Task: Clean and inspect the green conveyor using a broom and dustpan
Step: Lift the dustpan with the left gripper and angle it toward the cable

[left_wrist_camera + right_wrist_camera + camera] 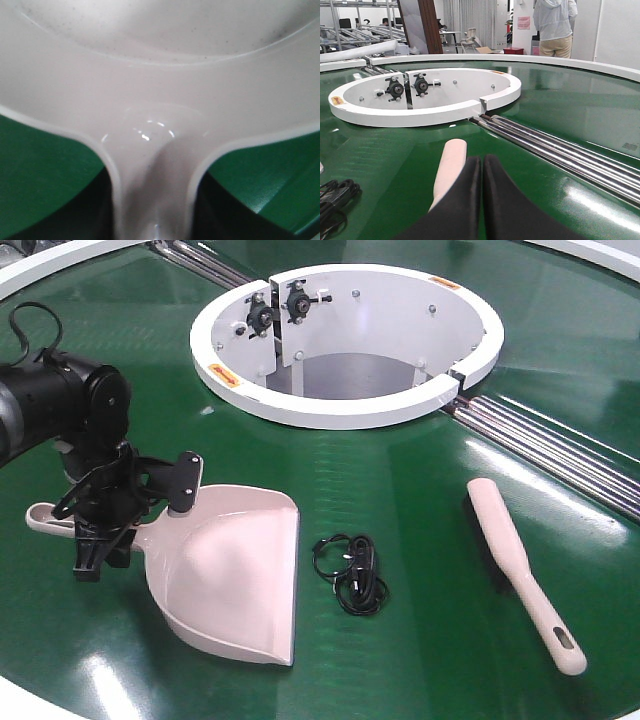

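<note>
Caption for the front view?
Left pincer grips pale pink plastic scoop dustpan on glossy green conveyor; slim matching brush lies nearby.

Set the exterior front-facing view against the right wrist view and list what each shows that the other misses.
Only the front view: the dustpan and the left gripper on its handle. Only the right wrist view: the right gripper, fingers shut together, and a person in the background. Both: the green conveyor, white hub, silver rods, broom and black cable.
</note>
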Controlling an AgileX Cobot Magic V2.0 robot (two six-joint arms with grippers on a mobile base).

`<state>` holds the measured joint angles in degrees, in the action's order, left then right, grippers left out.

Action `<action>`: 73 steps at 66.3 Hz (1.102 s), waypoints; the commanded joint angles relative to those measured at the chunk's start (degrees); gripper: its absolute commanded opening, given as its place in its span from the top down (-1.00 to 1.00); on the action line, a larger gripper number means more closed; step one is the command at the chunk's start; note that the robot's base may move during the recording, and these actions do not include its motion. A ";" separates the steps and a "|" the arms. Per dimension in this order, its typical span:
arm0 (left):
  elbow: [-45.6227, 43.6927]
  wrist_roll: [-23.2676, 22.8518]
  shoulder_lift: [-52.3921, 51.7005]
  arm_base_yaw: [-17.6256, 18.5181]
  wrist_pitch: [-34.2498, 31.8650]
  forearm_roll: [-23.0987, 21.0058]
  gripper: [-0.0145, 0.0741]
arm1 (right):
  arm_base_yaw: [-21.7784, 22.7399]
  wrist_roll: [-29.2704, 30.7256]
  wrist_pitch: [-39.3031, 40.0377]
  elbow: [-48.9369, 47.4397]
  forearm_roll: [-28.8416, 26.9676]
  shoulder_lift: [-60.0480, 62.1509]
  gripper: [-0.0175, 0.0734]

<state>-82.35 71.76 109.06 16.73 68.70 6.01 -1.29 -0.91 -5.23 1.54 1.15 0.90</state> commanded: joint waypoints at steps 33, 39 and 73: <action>-1.56 -0.48 -2.75 0.26 0.75 0.30 0.69 | 0.32 0.13 4.41 1.17 -0.03 0.69 0.64; -1.56 -0.48 -2.75 0.26 0.75 0.30 0.69 | 0.32 0.13 5.23 1.12 -0.03 0.69 0.64; -1.56 -0.48 -2.75 0.26 0.75 0.30 0.69 | 0.32 -2.30 -12.94 -23.14 -4.13 -17.68 0.64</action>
<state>-82.35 71.76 109.06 16.73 68.75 6.01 -1.29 -2.96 -14.02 -15.74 -1.78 -11.14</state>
